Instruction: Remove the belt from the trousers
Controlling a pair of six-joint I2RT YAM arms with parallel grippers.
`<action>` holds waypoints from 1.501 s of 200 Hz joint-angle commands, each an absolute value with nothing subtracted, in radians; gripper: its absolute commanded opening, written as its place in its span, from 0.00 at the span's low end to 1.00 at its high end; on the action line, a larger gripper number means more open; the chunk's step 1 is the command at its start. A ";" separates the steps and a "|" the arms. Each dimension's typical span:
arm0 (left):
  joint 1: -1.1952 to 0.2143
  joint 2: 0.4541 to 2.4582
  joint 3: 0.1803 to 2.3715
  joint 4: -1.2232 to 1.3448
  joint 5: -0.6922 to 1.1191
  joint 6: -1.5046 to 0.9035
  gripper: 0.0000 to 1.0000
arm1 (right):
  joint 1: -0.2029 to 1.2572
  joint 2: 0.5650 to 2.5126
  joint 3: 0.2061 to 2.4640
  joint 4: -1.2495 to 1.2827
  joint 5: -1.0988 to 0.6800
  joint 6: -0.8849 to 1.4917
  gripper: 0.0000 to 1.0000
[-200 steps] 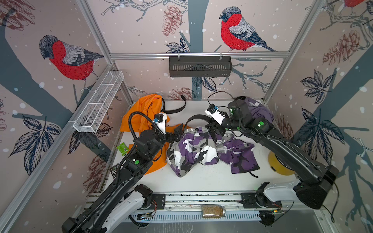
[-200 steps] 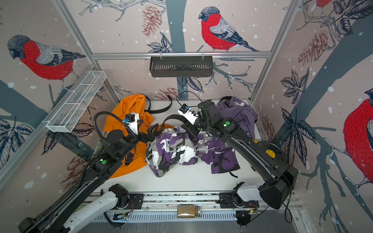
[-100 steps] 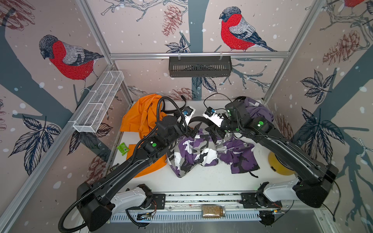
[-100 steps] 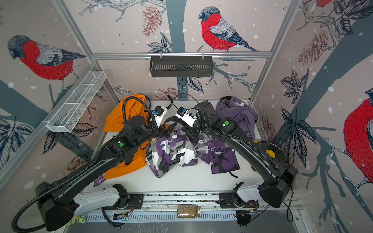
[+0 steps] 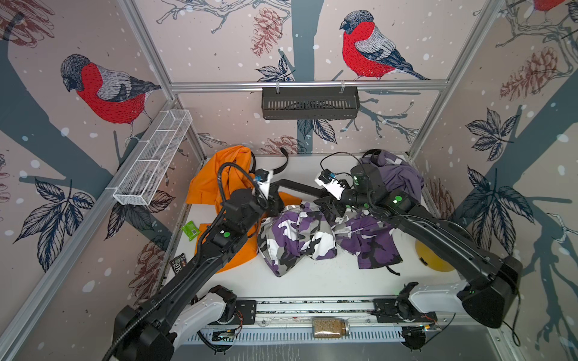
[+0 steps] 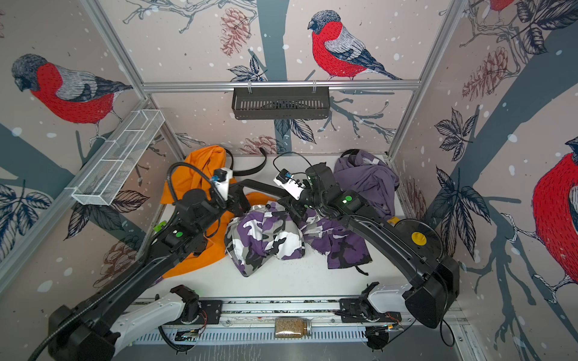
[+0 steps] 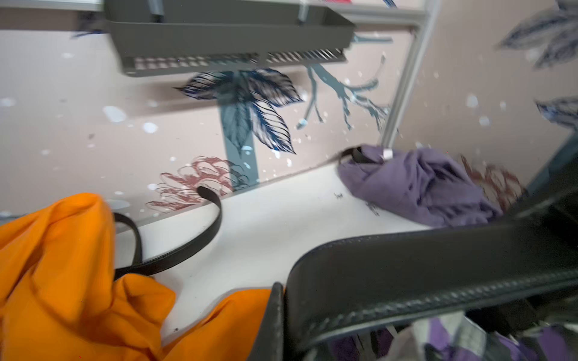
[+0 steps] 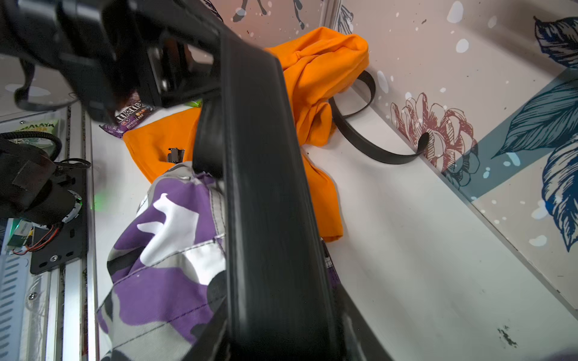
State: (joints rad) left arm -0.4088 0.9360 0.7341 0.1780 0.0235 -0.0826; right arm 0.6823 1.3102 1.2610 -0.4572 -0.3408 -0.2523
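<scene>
Counter (image 5: 328,281): white, and it carries all the clothing. We take the purple camouflage trousers (image 5: 297,237) as our reference; they lie crumpled near its middle.

Orange garment (image 5: 219,175): the largest item. It spreads on the left arm's side of the trousers, with one edge touching them, and reaches back to the rear wall.

Plain purple garment (image 5: 400,178): bunched behind the trousers on the right arm's side, in the rear corner.

Belt (image 5: 294,186): a wide black strap. In both top views we see it lifted off the counter just behind the waist end of the trousers, spanning between the two grippers. We cannot tell whether it passes through any loops.

Left gripper (image 5: 276,195): just behind the trousers, at the belt's end nearer the orange garment. Its jaws are clenched on the belt, which bends sharply there in the left wrist view (image 7: 406,265).

Right gripper (image 5: 327,208): at the trousers' waist. In the right wrist view the strap (image 8: 262,187) runs straight out from its jaws, so we record them as grasping the belt.

Second black belt (image 5: 283,162): behind the trousers and well apart from them, curling out of the orange garment along the rear wall.

Yellow disc (image 5: 431,256): beyond the trousers on the right arm's side, partly under that arm.

Green packet (image 5: 190,230): beyond the orange garment, at the counter's edge.
</scene>
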 commanded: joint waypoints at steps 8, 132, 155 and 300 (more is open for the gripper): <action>-0.224 0.824 0.637 0.284 -0.080 -0.342 0.00 | 0.634 1.284 1.229 -0.588 -0.263 -0.212 0.00; -0.182 0.660 0.488 0.203 -0.218 -0.532 0.00 | 0.498 1.218 1.328 -0.685 -0.195 -0.244 0.00; -0.190 0.713 0.523 0.226 -0.024 -0.410 0.00 | 0.499 1.213 1.362 -0.691 -0.228 -0.247 0.00; -0.531 0.822 0.829 0.126 -0.041 -0.260 0.99 | 0.595 1.365 1.655 -0.741 -0.149 -0.177 0.00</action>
State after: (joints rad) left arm -0.4488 0.7902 0.7803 0.0685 -0.0959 -0.2951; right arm 0.5835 1.3499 1.6108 -0.7490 -0.2054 -0.2104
